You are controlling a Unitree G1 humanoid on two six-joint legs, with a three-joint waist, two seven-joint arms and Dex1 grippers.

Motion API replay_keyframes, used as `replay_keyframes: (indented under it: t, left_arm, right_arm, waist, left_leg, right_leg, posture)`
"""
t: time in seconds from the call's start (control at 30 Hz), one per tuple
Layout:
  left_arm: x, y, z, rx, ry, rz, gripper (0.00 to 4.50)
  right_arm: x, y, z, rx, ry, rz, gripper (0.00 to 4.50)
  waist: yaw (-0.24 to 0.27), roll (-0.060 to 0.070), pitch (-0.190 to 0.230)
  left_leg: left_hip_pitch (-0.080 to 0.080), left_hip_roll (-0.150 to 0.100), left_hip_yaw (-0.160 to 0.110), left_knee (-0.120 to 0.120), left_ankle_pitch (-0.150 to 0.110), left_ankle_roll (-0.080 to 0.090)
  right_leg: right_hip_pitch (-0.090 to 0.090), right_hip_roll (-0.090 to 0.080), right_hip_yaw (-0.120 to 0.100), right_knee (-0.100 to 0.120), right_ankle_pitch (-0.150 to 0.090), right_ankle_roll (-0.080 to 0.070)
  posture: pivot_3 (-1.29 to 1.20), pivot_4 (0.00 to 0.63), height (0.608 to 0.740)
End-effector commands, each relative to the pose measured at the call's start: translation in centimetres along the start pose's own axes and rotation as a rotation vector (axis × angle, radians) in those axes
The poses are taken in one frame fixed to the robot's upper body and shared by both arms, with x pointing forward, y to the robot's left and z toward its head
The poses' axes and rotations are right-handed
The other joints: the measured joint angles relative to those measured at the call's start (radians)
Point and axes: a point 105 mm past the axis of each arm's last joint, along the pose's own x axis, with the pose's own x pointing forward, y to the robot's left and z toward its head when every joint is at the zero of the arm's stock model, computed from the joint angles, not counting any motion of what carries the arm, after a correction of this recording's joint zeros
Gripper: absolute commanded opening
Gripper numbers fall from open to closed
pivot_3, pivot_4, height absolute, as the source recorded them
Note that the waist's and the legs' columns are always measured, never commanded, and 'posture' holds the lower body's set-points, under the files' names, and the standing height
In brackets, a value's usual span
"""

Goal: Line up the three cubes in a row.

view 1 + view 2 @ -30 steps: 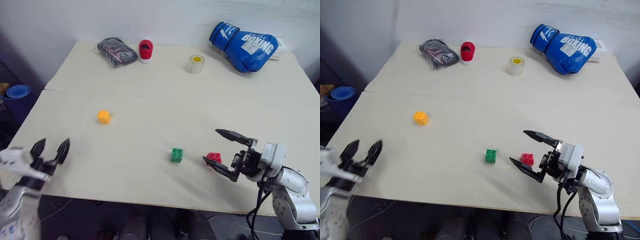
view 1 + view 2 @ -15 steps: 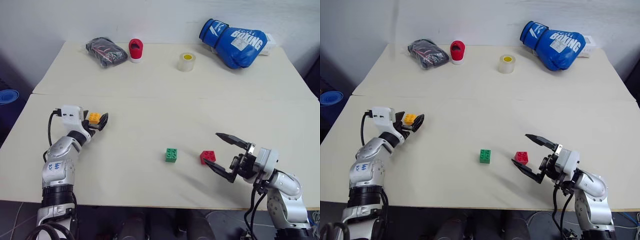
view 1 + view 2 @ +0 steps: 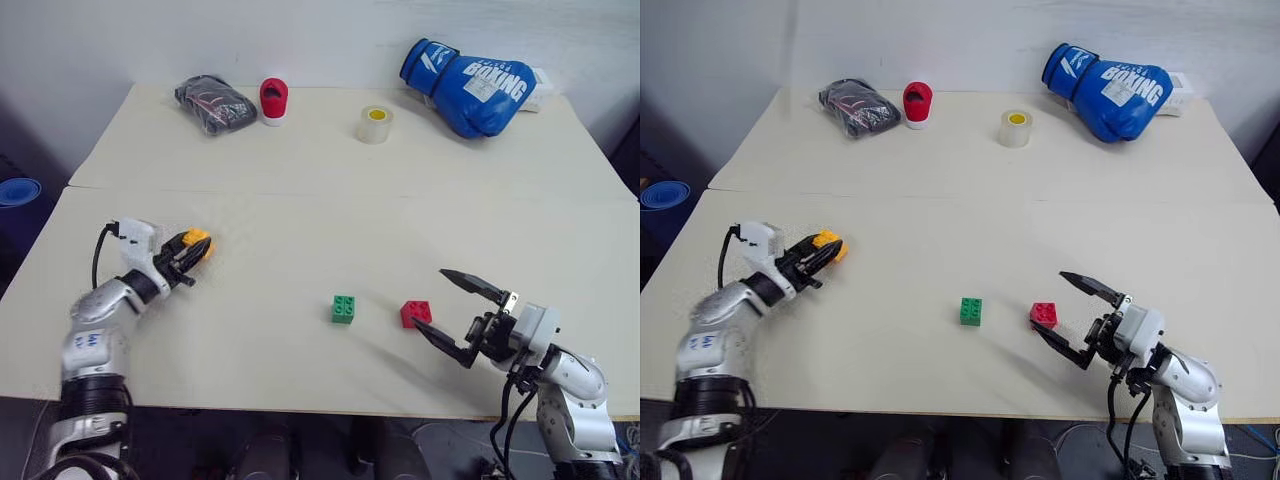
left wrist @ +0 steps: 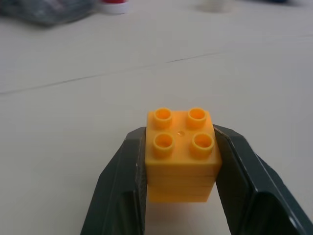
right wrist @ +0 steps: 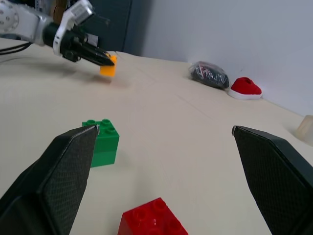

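Note:
At the left of the table, my left gripper (image 3: 192, 255) is shut on the orange-yellow cube (image 3: 196, 243), pinching its two sides (image 4: 181, 159). The green cube (image 3: 344, 309) sits near the table's middle front, studs up. Just right of it lies the red cube (image 3: 416, 313). My right gripper (image 3: 456, 314) stands open right beside the red cube, its fingers spread wide with nothing between them. From the right wrist, the red cube (image 5: 152, 221) lies low between the fingers, and the green cube (image 5: 102, 143) sits beyond it.
Along the table's far edge (image 3: 330, 90) lie a dark bundle (image 3: 211, 103), a red-and-white shoe (image 3: 273, 101), a tape roll (image 3: 374, 124) and a blue boxing glove (image 3: 475, 83). A seam (image 3: 400, 195) crosses the table between these and the cubes.
My left arm swung in from the table's front left edge to the orange-yellow cube and its fingers shut on it. The right gripper stayed open beside the red cube, drifting slightly lower.

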Motion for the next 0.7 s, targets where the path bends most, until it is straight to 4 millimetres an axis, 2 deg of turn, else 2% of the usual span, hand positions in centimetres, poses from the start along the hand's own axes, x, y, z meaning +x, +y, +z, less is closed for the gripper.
replay_keyframes:
  t: [0.03, 0.17, 0.27, 0.43, 0.7]
  left_arm:
    - [-0.4, -2.7, 1.2, 0.080, 0.050, -0.367, 1.50]
    - [-0.7, -4.9, 0.5, 0.172, 0.169, -0.668, 1.50]
    - [0.0, -5.7, -0.3, 0.205, 0.198, -0.791, 1.50]
    - [1.4, -7.5, -2.7, 0.236, 0.219, -0.903, 1.50]
    - [3.7, -8.2, -3.3, 0.248, 0.139, -0.913, 1.50]
  right_arm:
    - [-1.2, -0.8, 0.9, -0.033, 0.021, 0.001, 4.50]
    - [-1.6, -1.1, 1.0, -0.023, 0.036, 0.005, 4.50]
    - [-1.7, -0.8, 1.1, -0.004, 0.034, 0.011, 4.50]
    - [-1.8, -0.8, 1.3, -0.011, 0.054, 0.040, 4.50]
    - [-2.6, -1.2, 1.4, -0.040, 0.090, 0.038, 4.50]
  waist:
    - [0.004, 0.000, 0.000]
    - [0.005, 0.000, 0.000]
    - [0.004, 0.000, 0.000]
    - [0.000, 0.000, 0.000]
    - [0.010, 0.000, 0.000]
  left_leg:
    - [0.000, 0.000, 0.000, 0.000, 0.000, 0.000]
    - [0.000, -0.001, 0.000, 0.000, 0.000, 0.000]
    - [0.000, -0.001, 0.000, 0.000, 0.000, 0.000]
    - [0.000, -0.001, 0.001, 0.000, 0.000, 0.001]
    - [0.000, -0.002, 0.000, 0.001, 0.001, 0.002]
  right_leg:
    - [0.000, 0.000, 0.000, 0.000, 0.000, 0.000]
    - [0.000, 0.000, 0.000, 0.000, 0.000, 0.000]
    - [0.000, 0.001, 0.000, 0.001, 0.000, 0.000]
    - [0.000, 0.001, 0.001, 0.001, 0.000, 0.000]
    - [0.001, -0.001, -0.001, 0.002, 0.000, 0.000]
  posture:
    - [0.00, 0.150, 0.740]
    - [0.00, 0.150, 0.740]
    - [0.00, 0.150, 0.740]
    - [0.00, 0.150, 0.740]
    - [0.00, 0.150, 0.740]
